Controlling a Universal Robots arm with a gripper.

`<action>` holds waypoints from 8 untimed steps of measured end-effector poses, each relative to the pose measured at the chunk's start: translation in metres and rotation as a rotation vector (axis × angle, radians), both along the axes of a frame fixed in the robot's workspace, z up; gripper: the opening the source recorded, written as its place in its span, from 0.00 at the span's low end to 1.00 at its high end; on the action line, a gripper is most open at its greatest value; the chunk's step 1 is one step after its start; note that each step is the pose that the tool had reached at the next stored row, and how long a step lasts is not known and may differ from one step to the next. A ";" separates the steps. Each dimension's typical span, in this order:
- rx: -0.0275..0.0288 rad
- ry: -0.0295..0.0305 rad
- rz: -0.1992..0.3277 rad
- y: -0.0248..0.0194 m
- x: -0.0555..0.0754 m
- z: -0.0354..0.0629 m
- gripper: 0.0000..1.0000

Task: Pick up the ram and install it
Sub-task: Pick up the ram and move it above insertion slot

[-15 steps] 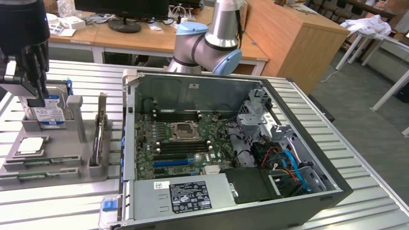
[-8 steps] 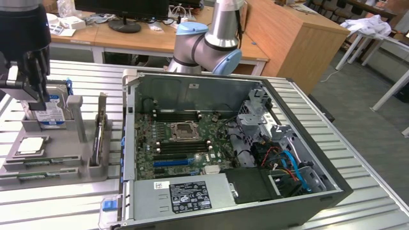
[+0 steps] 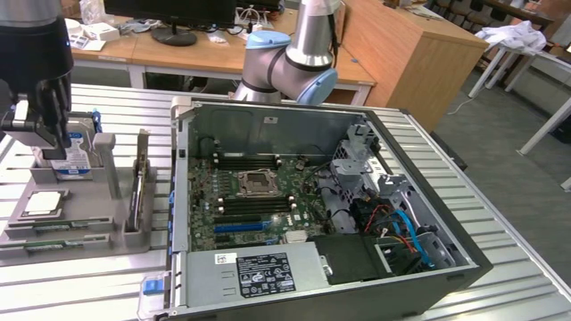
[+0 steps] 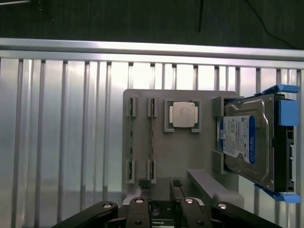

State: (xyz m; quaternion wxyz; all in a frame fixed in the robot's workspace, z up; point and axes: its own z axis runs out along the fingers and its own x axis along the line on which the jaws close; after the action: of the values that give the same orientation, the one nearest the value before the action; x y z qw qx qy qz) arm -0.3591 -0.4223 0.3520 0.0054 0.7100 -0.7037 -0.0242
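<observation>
Two ram sticks stand on edge in slots of a grey holder (image 4: 190, 156), one stick (image 4: 130, 140) beside the other (image 4: 152, 140). In the exterior view they show as thin green strips (image 3: 53, 227) at the near end of the holder (image 3: 98, 234). My gripper (image 3: 43, 142) hangs above the holder, well to the side of the hard drive. Its fingers (image 4: 142, 184) are open with nothing between them, and the gripper (image 4: 159, 185) sits just off the end of the sticks. The open computer case (image 3: 428, 267) with its motherboard (image 3: 259, 200) lies to the exterior view's right.
A square silver processor (image 4: 184, 115) and a blue-labelled hard drive (image 4: 249, 142) share the holder. The case's walls rise around the motherboard, with a power supply (image 3: 259, 271) and cables (image 3: 402, 227) inside. The arm's base (image 3: 285, 67) stands behind the case on a ribbed metal table (image 4: 61, 142).
</observation>
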 end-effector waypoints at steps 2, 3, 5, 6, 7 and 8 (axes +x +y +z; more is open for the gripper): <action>-0.0001 0.0001 0.000 0.0000 0.000 -0.0023 0.30; 0.0000 0.0001 0.000 0.0000 0.000 -0.0035 0.30; -0.0001 0.0000 0.000 0.0000 0.000 -0.0057 0.30; -0.0001 0.0001 0.000 0.0000 0.000 -0.0068 0.30; -0.0001 0.0001 0.000 0.0000 0.000 -0.0078 0.30; 0.0000 0.0000 0.000 0.0000 0.000 -0.0088 0.30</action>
State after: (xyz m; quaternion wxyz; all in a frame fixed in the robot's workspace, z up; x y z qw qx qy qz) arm -0.3592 -0.4223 0.3432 0.0055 0.7100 -0.7038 -0.0242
